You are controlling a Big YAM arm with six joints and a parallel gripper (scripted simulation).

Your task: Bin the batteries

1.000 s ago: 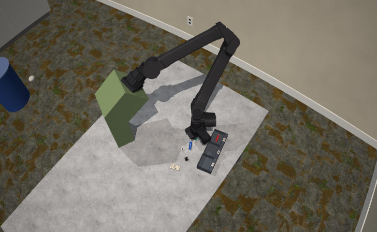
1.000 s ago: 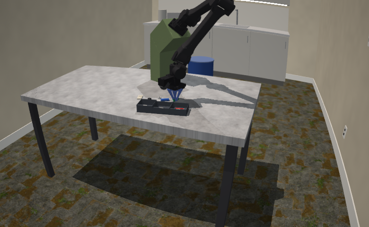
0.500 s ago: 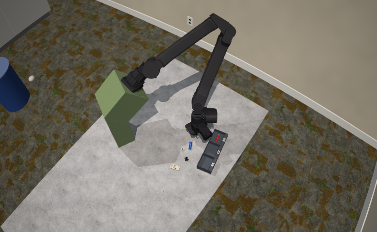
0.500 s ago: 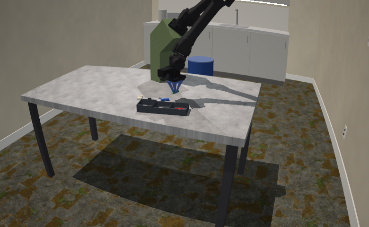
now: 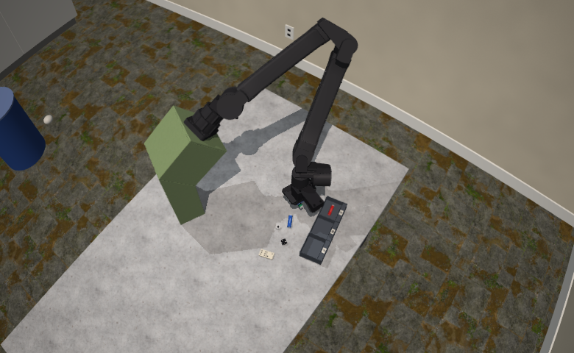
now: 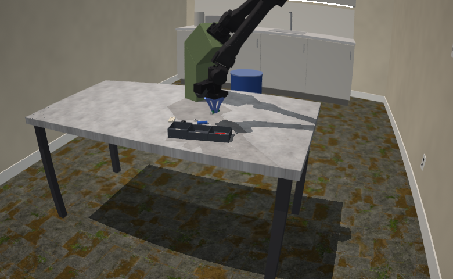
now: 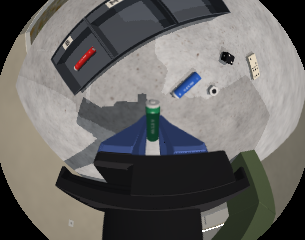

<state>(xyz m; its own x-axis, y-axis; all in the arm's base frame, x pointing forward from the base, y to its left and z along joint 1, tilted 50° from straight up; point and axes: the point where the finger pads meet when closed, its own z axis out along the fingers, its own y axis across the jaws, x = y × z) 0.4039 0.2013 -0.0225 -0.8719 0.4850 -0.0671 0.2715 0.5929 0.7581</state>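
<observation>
Green battery (image 5: 300,206) (image 6: 212,112) (image 7: 152,122) is up off the table, pinched between the blue fingertips of the gripper (image 5: 300,204) (image 6: 214,110) (image 7: 153,120). Target looks to be the end bin (image 5: 337,201) (image 6: 220,138) (image 7: 65,76) with the red battery (image 5: 330,209) (image 6: 220,133) (image 7: 85,59) inside; its mark is small, but reads like B. From the gripper, that bin lies right in the top view, near and slightly right in the exterior view, far left in the wrist view. Battery's long axis runs near to far in the wrist view, far end poking past the fingers. Only one arm, so no choice there. Gripper is nearly closed, grasping the green battery. Next move is probably a short carry over the bin wall, then release; a low path could clip the rim. Blue battery (image 5: 289,220) (image 6: 202,122) (image 7: 187,85) lies on the table, needs its own trip.
</observation>
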